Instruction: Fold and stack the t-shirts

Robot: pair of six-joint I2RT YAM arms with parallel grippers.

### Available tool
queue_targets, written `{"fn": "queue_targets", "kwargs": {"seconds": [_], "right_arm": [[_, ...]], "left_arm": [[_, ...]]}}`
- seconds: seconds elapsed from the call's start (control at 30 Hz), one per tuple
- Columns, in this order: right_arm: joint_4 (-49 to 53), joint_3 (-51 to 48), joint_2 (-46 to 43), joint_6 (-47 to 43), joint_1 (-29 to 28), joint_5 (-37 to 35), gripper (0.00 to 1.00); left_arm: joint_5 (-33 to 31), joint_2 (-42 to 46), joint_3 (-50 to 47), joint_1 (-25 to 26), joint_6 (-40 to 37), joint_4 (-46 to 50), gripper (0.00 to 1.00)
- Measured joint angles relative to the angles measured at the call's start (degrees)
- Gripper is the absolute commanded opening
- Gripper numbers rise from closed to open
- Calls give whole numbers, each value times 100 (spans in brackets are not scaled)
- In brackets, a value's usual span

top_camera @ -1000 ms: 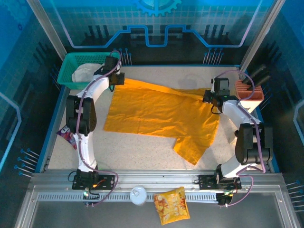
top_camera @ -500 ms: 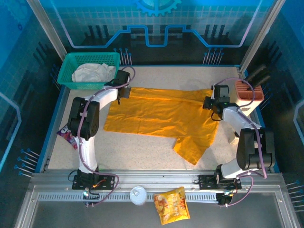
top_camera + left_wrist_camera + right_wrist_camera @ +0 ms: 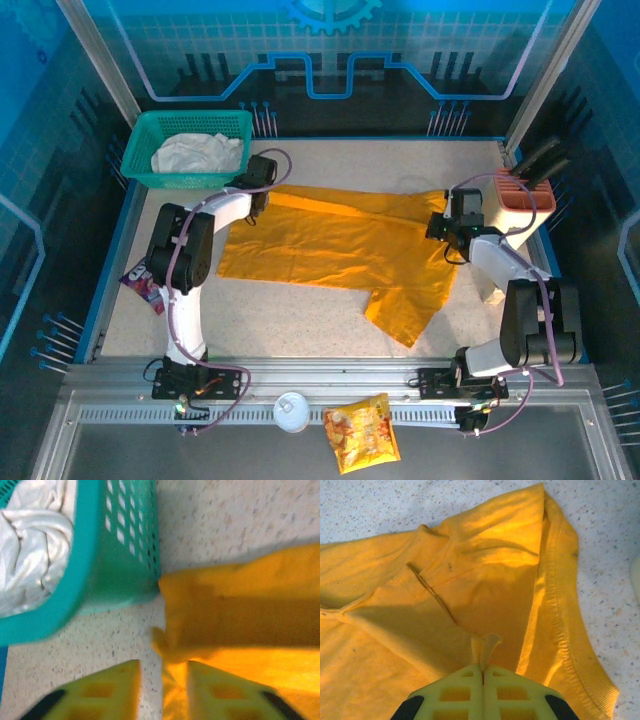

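Where mustard t-shirt (image 3: pixel 340 240) lies: spread on table (image 3: pixel 300 310)
Left gripper (image 3: pixel 162 669): spread over its far-left corner
Right gripper (image 3: pixel 483 669): pinching its right fold

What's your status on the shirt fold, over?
Left gripper open over mustard t-shirt corner. Right gripper shut on a pinch of the same shirt. Off-white t-shirt bunched in teal basket, close beside left gripper.

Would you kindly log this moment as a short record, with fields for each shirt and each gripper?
mustard t-shirt: spread on the table, far edge doubled over
off-white t-shirt: bunched in the teal basket
left gripper: open, at the mustard t-shirt's corner beside the basket
right gripper: shut on a pinch of the mustard t-shirt
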State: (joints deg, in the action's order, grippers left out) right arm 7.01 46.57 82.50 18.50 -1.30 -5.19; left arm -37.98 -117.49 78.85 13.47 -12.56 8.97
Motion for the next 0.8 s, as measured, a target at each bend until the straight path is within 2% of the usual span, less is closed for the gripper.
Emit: {"fn": "queue_targets", "kwargs": {"seconds": [0.07, 0.1, 0.17, 0.37, 0.6, 0.67, 0.8], "right_arm": [[7, -35, 0, 15, -17, 35, 0], [26, -50, 0, 17, -31, 48, 0], [98, -61, 0, 20, -48, 85, 0], [326, -68, 0, 42, -57, 157, 0], [1193, 214, 140, 271, -57, 470, 23], [1355, 229, 214, 334, -57, 605, 30], [1753, 337, 306, 365, -59, 815, 42]], "left_arm": [[-63, 0, -173, 28, -59, -63, 63], [-87, 2, -260, 61, -96, -105, 68], [-131, 4, -385, 140, -136, -179, 73], [-232, 282, -514, 407, -146, -238, 79], [-302, 1432, -514, 442, 66, -11, 92], [-315, 1797, -514, 442, 188, 133, 99], [-310, 2461, -514, 442, 490, 516, 99]]}}
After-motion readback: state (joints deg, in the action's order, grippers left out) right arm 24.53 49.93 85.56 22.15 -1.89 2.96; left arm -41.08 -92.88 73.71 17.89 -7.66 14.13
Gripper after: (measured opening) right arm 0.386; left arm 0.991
